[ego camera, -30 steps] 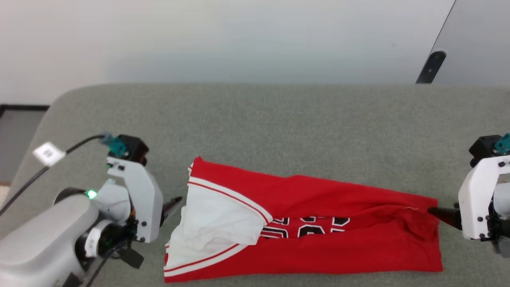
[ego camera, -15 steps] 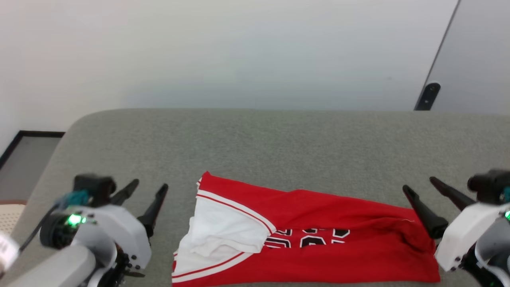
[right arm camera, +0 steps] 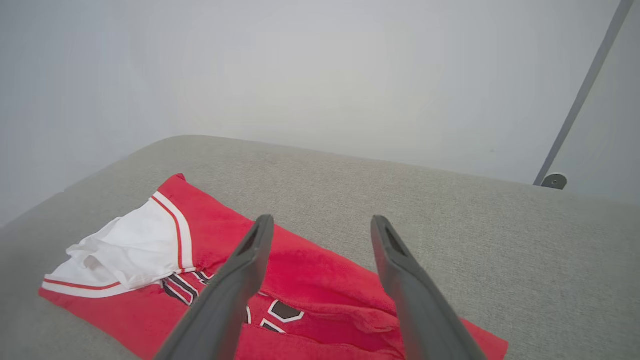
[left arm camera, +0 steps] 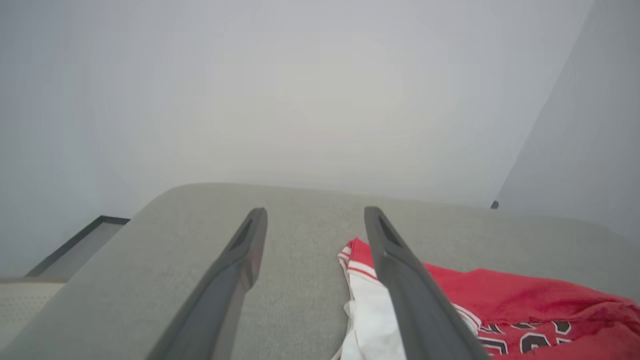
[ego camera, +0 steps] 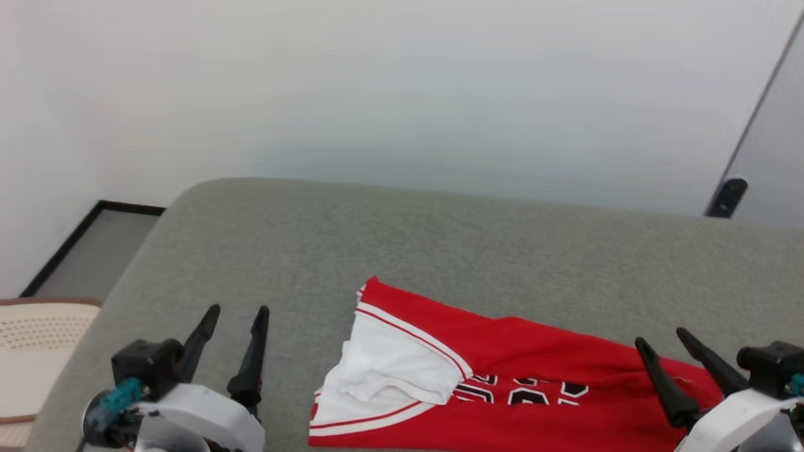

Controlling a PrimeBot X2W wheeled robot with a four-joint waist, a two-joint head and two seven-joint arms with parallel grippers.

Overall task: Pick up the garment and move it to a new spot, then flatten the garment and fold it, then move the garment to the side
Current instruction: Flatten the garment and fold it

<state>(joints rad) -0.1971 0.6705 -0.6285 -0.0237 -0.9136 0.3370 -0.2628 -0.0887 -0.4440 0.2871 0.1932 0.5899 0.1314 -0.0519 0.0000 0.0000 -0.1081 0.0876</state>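
Both pincers, turned in toward the ends of the garment [ego camera: 534,376] a second ago, now point forward. The garment lies folded lengthwise on the grey worktop [ego camera: 440,251], white sleeve at its left end. The left pincer [ego camera: 238,309] stands wide open and empty beside that end. The right pincer [ego camera: 661,337], equally spread, is above the right end, holding nothing.

Soft red cloth garment [ego camera: 534,358] on a matt, coarse-woven grey surface [ego camera: 377,251]

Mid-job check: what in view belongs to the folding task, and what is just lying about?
For the job: red garment; open left gripper; open right gripper; grey padded surface under the garment.
Just there: beige woven item at far left; dark fitting by the door.
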